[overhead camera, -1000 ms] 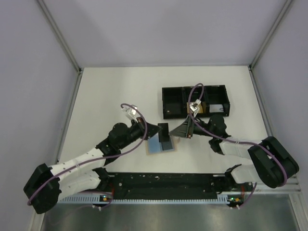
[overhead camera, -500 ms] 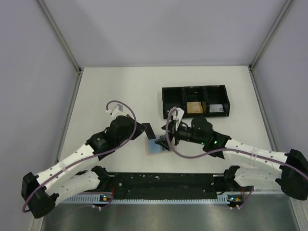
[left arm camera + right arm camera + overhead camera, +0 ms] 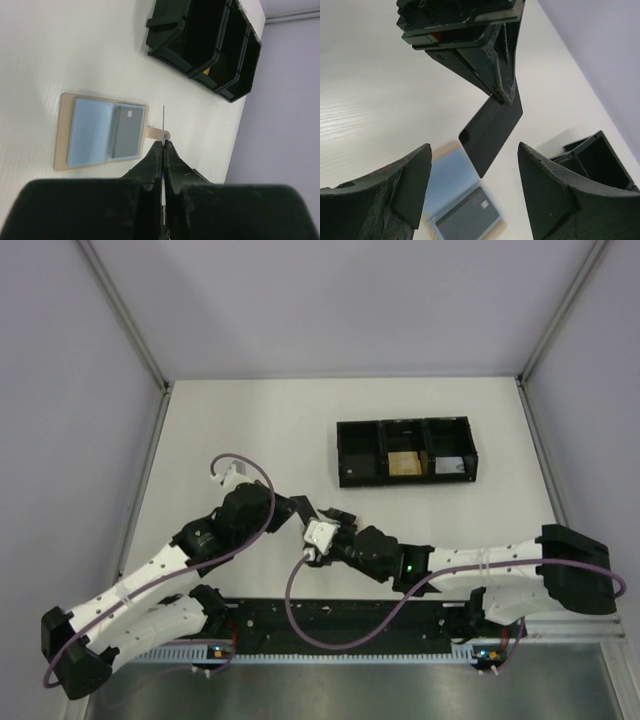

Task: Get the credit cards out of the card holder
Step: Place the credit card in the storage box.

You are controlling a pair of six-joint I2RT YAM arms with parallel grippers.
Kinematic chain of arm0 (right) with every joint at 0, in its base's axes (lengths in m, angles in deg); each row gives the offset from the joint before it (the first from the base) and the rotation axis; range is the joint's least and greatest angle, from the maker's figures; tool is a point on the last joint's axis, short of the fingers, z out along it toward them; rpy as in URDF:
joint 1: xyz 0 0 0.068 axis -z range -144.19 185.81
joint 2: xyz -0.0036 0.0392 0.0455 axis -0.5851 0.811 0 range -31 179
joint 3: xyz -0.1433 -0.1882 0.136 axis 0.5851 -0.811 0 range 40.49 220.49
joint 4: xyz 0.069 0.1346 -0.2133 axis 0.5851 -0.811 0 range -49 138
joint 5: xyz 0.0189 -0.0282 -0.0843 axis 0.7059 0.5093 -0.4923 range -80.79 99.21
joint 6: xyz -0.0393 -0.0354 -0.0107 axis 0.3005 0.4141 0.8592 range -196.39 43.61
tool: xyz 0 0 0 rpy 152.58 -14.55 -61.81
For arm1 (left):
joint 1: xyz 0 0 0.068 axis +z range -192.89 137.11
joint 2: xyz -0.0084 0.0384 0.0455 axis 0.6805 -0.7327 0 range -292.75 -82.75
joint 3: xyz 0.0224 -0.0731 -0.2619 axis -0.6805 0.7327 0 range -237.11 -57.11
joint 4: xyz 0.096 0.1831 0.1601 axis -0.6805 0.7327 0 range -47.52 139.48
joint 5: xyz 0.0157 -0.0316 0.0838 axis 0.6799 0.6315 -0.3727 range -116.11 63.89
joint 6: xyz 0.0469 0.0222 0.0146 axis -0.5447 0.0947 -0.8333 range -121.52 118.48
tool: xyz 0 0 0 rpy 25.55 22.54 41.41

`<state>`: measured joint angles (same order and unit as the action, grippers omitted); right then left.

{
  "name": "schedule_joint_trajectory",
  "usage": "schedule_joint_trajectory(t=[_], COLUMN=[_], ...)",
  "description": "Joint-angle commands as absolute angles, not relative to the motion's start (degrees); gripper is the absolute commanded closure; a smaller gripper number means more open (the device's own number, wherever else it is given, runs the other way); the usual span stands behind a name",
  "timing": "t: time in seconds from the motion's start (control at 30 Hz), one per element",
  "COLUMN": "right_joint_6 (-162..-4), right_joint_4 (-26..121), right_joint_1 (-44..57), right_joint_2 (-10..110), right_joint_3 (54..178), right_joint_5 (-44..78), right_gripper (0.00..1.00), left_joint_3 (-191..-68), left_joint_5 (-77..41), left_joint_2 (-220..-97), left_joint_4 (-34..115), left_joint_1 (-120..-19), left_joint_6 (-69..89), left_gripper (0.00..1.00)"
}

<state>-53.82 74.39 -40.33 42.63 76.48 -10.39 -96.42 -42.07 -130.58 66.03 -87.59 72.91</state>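
1. Between the closed fingers of your left gripper [image 3: 163, 145]: one dark credit card [image 3: 492, 132], pinched at one end. It hangs clear of the table [image 3: 75, 50] and shows edge-on in the left wrist view.
2. Just below and beside those fingers: card holder [image 3: 63, 132], lying open and flat. A second grey card [image 3: 127, 132] sits in the pocket nearer the fingers. The pale blue panel [image 3: 90, 131] on the farther side is bare.
3. Either side of the lifted card: fingers of your right gripper [image 3: 474, 150], spread wide and touching nothing. The card sits in the gap, not yet gripped.
4. Change: a second ago the right gripper stood back near the black tray [image 3: 403, 452]. It has since swung across to the left fingers and parted its jaws. The left grip is unchanged.
5. Reading: likely a hand-over being set up. One card is out and one remains in the holder.
6. Well beyond both sets of fingers: the tray, with an orange-tan block [image 3: 404, 462] in its middle compartment. The pale item in the right compartment is too small to identify.
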Motion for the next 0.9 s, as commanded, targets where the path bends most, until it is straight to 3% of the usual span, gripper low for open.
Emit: schedule_joint_trajectory(t=[0.0, 0.1, 0.2, 0.37, 0.4, 0.43, 0.6, 0.7, 0.87], right_joint_6=[-45.2, -41.0, -38.9, -36.7, -37.2, -37.7, -41.1, -46.7, -60.9], right_joint_4=[84.5, 90.6, 92.0, 95.0, 94.4, 93.2, 86.4, 78.1, 62.2], right_joint_1=[-43.5, -44.8, -45.1, -45.6, -45.5, -45.5, -45.2, -42.7, -32.1], right_joint_2=[48.1, 51.3, 54.0, 54.6, 54.5, 54.2, 52.4, 49.1, 40.7], right_joint_3=[81.2, 81.4, 82.7, 82.5, 82.6, 82.8, 83.6, 83.6, 84.6], right_joint_5=[-21.3, -25.0, -27.1, -29.6, -29.7, -29.7, -30.0, -27.1, -12.0], right_gripper=[0.33, 0.37, 0.49, 0.89, 0.95, 1.00, 1.00, 1.00, 1.00], left_joint_3=[-96.4, -96.0, -96.0, -96.0, -96.0, -96.0, -97.9, -101.2, -105.7], left_joint_5=[-42.6, -42.5, -42.4, -43.2, -43.2, -43.3, -48.0, -53.6, -55.7], left_joint_2=[-129.2, -129.0, -128.7, -128.3, -128.3, -128.2, -127.2, -125.6, -121.3], left_joint_4=[63.7, 63.6, 63.5, 63.5, 63.2, 62.5, 63.2, 66.5, 66.4], left_joint_1=[-87.4, -87.5, -87.4, -87.4, -87.4, -87.4, -87.4, -87.1, -86.1], left_joint_6=[74.8, 75.4, 75.6, 75.6, 74.9, 73.3, 63.7, 56.2, 38.2], left_gripper=[1.00, 1.00, 1.00, 1.00, 0.92, 0.77, 0.37, 0.27, 0.10])
